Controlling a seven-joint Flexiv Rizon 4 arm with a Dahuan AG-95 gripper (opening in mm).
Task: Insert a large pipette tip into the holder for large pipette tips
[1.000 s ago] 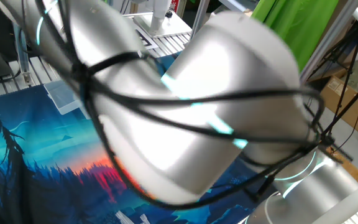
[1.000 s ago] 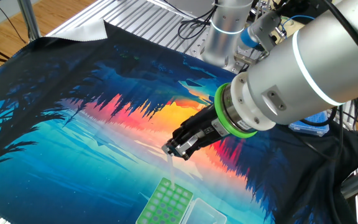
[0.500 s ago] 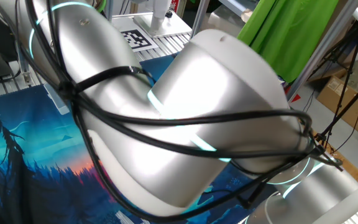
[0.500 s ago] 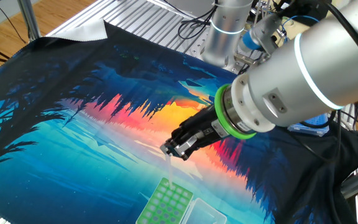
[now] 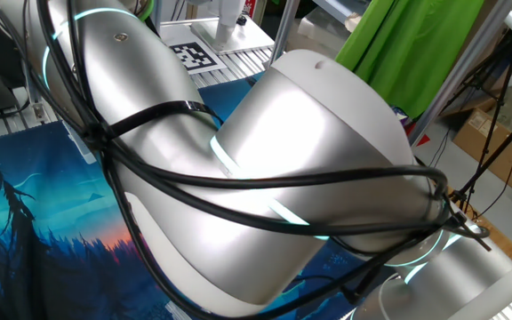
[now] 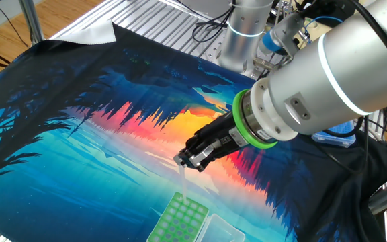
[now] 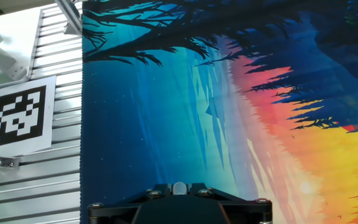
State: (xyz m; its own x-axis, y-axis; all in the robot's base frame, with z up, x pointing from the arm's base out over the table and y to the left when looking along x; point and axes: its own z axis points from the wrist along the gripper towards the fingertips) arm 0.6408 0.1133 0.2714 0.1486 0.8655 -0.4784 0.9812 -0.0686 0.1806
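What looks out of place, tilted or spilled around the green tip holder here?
Nothing is spilled or damaged. The claw holds the large pipette tip nearly plumb, its point just over the holder for large pipette tips. One fixed view is almost wholly blocked by the arm.

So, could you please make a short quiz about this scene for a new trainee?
1. True or false: the pincer is shut on the large pipette tip.
2. Where does the point of the tip stand?
A. just above the green top of the holder for large pipette tips
B. over the bare metal table slats
C. inside the clear tub
3. In one fixed view, what hides nearly all of the printed cloth?

Key: 1 true; 2 A; 3 the robot's own silver arm with its black cables.
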